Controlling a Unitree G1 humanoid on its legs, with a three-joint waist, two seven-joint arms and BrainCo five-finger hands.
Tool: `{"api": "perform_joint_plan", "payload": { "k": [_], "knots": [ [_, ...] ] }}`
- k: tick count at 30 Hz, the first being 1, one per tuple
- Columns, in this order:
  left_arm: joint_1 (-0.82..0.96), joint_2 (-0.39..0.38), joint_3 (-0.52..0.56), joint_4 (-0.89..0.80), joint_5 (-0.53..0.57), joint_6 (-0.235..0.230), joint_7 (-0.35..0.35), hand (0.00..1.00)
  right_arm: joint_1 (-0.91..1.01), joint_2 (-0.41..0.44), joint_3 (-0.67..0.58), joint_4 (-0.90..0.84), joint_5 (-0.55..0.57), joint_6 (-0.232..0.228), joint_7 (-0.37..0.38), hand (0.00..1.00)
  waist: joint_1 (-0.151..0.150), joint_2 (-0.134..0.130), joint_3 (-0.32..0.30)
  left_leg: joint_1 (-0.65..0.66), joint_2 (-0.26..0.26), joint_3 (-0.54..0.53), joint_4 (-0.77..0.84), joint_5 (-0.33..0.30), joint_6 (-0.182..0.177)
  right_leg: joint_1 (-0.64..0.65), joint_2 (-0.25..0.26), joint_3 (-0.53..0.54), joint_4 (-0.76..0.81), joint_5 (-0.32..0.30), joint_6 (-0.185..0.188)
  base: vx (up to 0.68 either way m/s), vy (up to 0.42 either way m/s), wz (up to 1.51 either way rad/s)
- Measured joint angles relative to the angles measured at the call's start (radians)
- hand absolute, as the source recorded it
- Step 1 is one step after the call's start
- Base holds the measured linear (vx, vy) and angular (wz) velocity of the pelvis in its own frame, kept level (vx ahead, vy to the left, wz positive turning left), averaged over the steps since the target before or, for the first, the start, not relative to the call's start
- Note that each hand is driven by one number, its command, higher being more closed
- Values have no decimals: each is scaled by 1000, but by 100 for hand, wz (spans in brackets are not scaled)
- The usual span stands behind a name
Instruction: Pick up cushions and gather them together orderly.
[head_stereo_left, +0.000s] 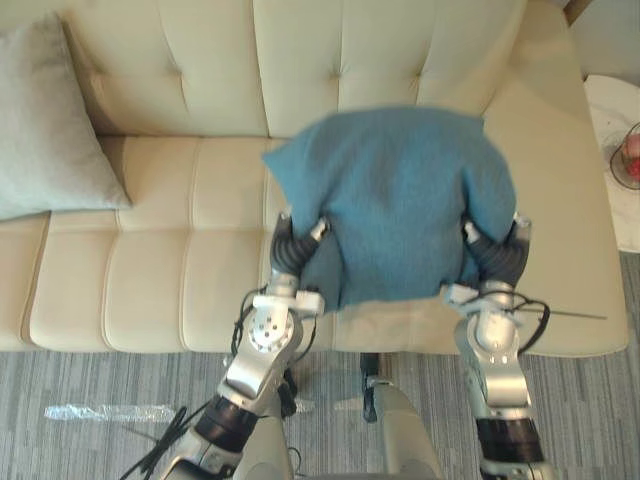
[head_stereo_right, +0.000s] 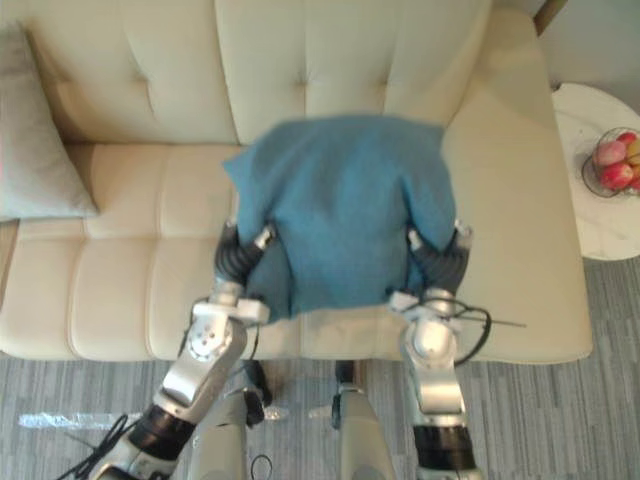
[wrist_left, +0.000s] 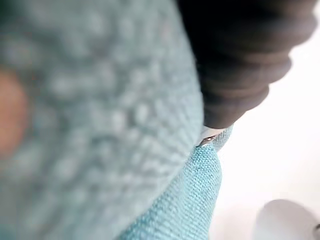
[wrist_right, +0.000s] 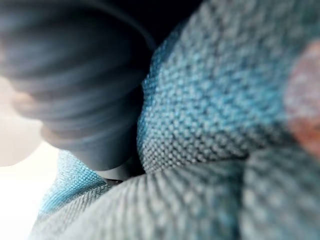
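- Carry step: the teal-blue woven square cushion (head_stereo_left: 395, 200) is held over the right half of the cream tufted sofa (head_stereo_left: 150, 270), squeezed between the left hand (head_stereo_left: 292, 245) and right hand (head_stereo_left: 498, 255).
- Both hands' fingers are pinching the fabric at the cushion's side edges.
- Next, I'd guess: open both hands and let it go onto the sofa here.

Bare sofa seat (head_stereo_left: 160, 250) beside blue cushion (head_stereo_left: 400, 200) — open, grey cushion (head_stereo_left: 45, 120) blocking far left, side table (head_stereo_right: 590, 230) perhaps crowding right
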Motion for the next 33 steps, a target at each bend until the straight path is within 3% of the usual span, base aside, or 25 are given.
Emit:
{"api": "perform_joint_plan", "payload": {
  "k": [5, 9, 10, 14, 17, 18, 24, 33],
  "knots": [
    [-281, 4, 63, 91, 11, -22, 99, 100, -289, -6, -10, 125, -69, -9, -106, 100, 3, -2, 7, -81, -29, -19, -25, 49, 17, -96, -20, -9, 34, 3, -1, -63, 13, 22],
    [-658, 55, 89, 336, 31, -24, 144, 100, -637, -68, -74, 431, -65, -7, -151, 100, 4, -3, 97, -105, -61, -43, -142, 146, 27, -131, -27, -35, -10, 50, -7, -80, -1, 26],
    [-739, 61, 100, 409, 31, -23, 148, 0, -713, -79, -93, 501, -57, -7, -159, 0, 2, -1, 113, -116, -70, -49, -172, 174, 30, -149, -32, -43, -14, 58, -8, -63, -7, 29],
    [-1031, 89, 151, 770, 15, -7, 149, 0, -987, -89, -151, 828, 23, 11, -170, 0, -16, 2, 144, -149, -98, -61, -303, 269, 33, -223, -36, -56, -34, 87, -12, -43, -16, 15],
    [-1129, 114, 161, 945, -62, 6, 89, 0, -1068, -86, -188, 971, 103, 12, -147, 0, -17, 4, 154, -165, -101, -61, -335, 289, 24, -253, -35, -57, -39, 92, -15, -5, -5, 2],
    [-1153, 113, 173, 979, -84, 13, 53, 0, -1096, -84, -217, 1015, 180, 15, -114, 0, -17, 4, 154, -182, -100, -61, -338, 293, 21, -270, -35, -58, -39, 95, -15, 0, 0, 0],
    [-1142, 61, 301, 979, -111, 29, -37, 0, -1107, -73, -279, 1033, 399, 34, -24, 0, -15, 3, 188, -210, -94, -41, -342, 297, 20, -301, -36, -61, -41, 106, -15, 4, 2, -2],
    [-814, 4, 386, 827, -154, 31, -83, 0, -805, -34, -255, 810, 402, 52, 28, 0, -16, -2, 212, -134, -81, -2, -333, 259, -1, -225, -34, -58, -38, 99, -17, 11, -13, -2]
  ]
}}
